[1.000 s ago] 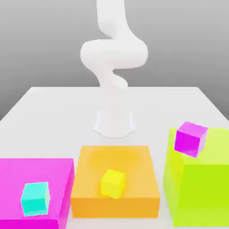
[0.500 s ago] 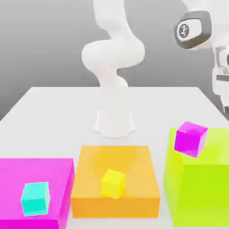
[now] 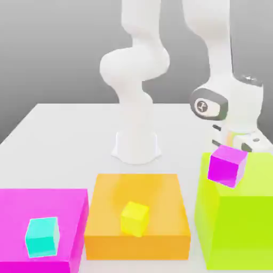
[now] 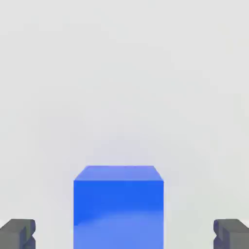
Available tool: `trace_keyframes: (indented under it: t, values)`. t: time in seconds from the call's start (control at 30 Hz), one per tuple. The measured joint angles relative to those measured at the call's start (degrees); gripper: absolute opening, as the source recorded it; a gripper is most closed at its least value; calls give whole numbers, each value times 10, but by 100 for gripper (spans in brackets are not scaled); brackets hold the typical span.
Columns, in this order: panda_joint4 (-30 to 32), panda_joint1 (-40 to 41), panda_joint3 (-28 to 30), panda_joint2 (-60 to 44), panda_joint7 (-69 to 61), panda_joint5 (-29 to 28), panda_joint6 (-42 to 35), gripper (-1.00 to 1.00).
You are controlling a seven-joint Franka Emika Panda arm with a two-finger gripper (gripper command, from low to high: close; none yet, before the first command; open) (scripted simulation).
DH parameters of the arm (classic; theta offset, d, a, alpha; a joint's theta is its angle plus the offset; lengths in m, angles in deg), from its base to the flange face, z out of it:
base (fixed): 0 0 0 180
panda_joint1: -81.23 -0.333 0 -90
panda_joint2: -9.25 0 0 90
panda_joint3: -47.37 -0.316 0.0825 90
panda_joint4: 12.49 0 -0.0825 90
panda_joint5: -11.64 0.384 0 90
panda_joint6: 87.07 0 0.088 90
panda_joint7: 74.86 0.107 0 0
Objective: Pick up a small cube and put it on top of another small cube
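1. My gripper: in the hand view my two dark grey fingertips sit at opposite lower corners of the frame, jaws wide apart and touching nothing.
2. The blue cube: plain, deep royal blue, sharp-edged, with no marking. Its upper face shows as a narrow, brighter band and its front face is darker, with a pale sheen low down. It rests on the white table and lies between my fingertips, with clear gaps on both sides.
3. My arm: in the exterior view, it comes down at the right of the frame, with the wrist just behind the lime block at the lower right.
4. The purple cube rests on the lime block's upper left corner, tilted, directly in front of my wrist.
5. The orange block, lower centre, carries a yellow cube.
6. The magenta block, lower left, carries a cyan cube.
7. The arm's white base stands mid-frame on the table, behind the orange block.
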Motion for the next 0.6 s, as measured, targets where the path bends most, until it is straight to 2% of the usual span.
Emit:
trace_keyframes:
  t: [0.03,0.07,0.33,0.47,0.6]
  values:
    - [-4,-11,12,-20,3,-3,17,0]
    - [-6,-18,19,-34,4,-4,28,-100]
    - [-4,-13,13,-20,2,-2,15,-100]
    - [12,3,-13,57,-29,39,-46,-100]
    - [23,16,-15,124,-48,97,-117,-100]
